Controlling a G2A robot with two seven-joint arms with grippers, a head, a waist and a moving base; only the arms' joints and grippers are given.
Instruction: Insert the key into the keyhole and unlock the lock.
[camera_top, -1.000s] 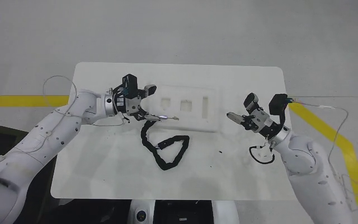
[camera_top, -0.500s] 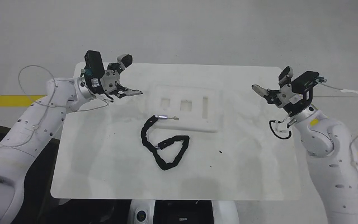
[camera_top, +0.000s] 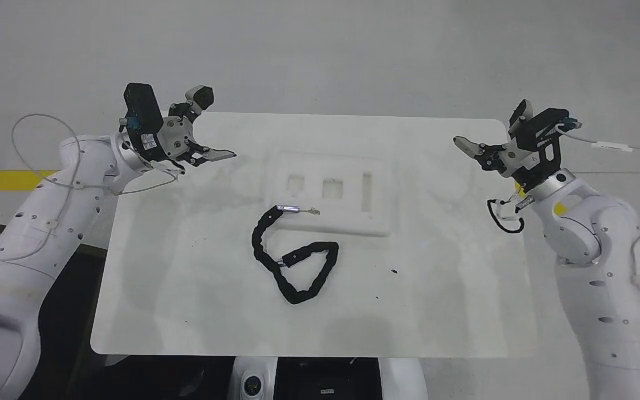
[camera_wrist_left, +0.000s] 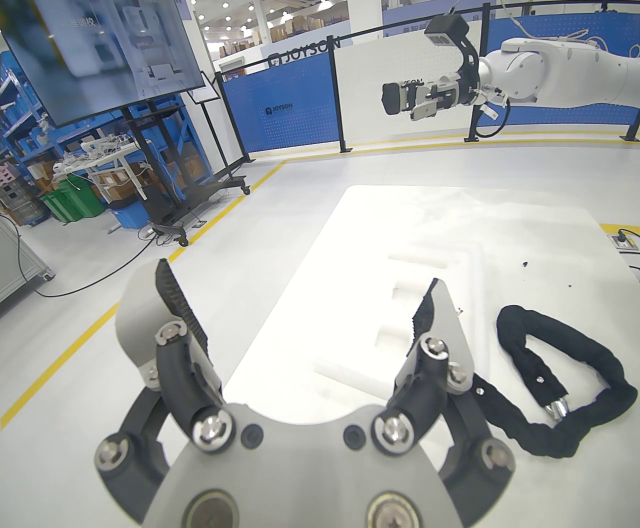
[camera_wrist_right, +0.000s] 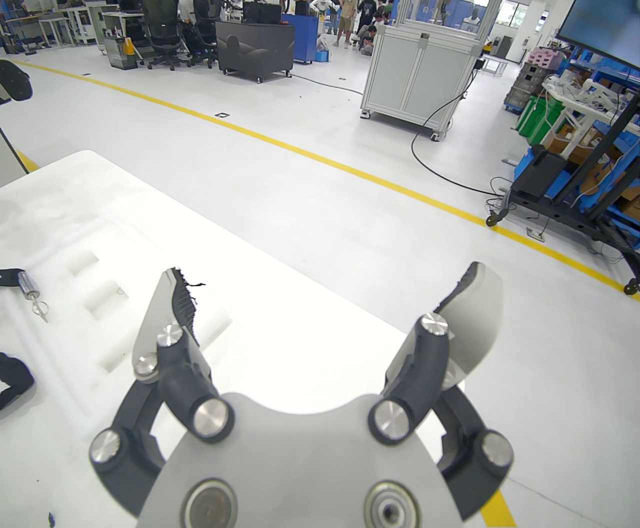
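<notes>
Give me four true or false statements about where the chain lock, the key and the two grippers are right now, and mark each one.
1. The left gripper and the right gripper are both open and empty. True.
2. The chain lock lies on the floor beside the table. False: it lies on the table, near its middle.
3. The key sits at the lock's metal end, on the edge of the foam tray. True.
4. The right gripper hovers directly over the chain lock. False: it is at a far corner of the table, well away from the lock.
</notes>
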